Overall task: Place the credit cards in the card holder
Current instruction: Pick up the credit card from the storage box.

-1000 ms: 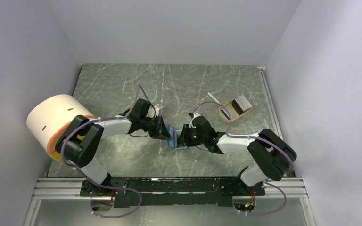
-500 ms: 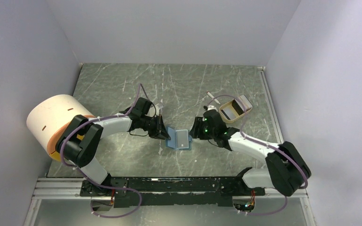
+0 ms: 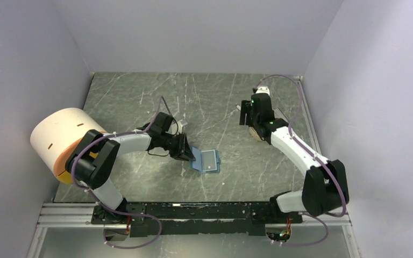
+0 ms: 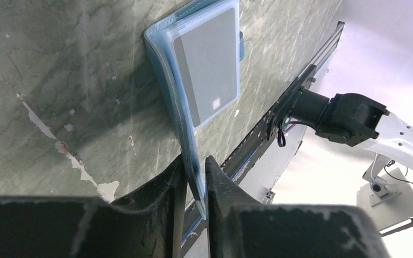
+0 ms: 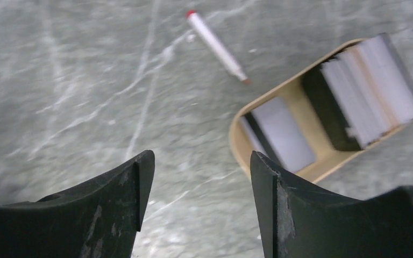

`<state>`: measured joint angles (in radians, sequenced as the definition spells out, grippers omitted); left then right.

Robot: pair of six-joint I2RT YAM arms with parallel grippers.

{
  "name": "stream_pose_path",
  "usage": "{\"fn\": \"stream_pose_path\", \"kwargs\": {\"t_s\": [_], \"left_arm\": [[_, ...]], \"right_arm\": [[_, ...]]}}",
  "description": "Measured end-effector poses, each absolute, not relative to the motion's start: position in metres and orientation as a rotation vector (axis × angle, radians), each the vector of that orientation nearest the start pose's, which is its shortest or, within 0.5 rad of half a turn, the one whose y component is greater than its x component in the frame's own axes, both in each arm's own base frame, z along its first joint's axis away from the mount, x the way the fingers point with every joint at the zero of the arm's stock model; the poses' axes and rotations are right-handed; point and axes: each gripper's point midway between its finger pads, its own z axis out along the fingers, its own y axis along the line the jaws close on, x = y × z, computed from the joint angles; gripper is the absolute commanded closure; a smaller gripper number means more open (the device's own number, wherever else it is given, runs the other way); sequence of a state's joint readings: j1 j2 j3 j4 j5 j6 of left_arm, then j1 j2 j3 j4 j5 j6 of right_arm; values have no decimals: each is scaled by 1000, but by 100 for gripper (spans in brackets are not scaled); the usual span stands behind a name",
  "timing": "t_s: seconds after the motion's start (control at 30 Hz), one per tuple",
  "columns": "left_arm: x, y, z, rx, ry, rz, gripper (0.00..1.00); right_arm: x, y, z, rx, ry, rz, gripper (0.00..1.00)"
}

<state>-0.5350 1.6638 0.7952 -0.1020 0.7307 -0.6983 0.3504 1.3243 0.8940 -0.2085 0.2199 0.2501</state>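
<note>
My left gripper (image 4: pixel 194 183) pinches the card holder (image 4: pixel 166 80) flap, body ahead. My right gripper (image 5: pixel 201 158) stands wide, empty; credit cards (image 5: pixel 285 131) lie ahead-right.

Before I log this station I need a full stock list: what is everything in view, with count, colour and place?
table: one, dark green marbled, filling the booth floor
card holder: one, teal-blue, open at the table's centre, one flap raised
credit card: one, pale grey, in the card holder's flat half
tray: one, tan, right half of the table
credit cards: several, exact count unclear, pale and dark, in the tray
stick: one, white with a red tip, on the table beside the tray
cylinder: one, cream over an orange base, left edge
left gripper: black, shut on the card holder's raised flap
right gripper: black, open and empty, above the tray
</note>
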Motion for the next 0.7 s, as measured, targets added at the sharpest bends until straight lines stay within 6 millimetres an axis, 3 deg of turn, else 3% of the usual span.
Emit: {"fn": "stream_pose_path", "kwargs": {"t_s": [0.23, 0.4, 0.7], "left_arm": [[213, -282, 55, 107, 2769, -1352, 74], [214, -278, 53, 101, 2772, -1345, 74], [207, -273, 48, 85, 2797, -1355, 75]], "right_arm": [[395, 45, 120, -48, 2296, -288, 28], [397, 7, 101, -82, 2368, -494, 27], [402, -23, 85, -182, 2429, -704, 29]]}}
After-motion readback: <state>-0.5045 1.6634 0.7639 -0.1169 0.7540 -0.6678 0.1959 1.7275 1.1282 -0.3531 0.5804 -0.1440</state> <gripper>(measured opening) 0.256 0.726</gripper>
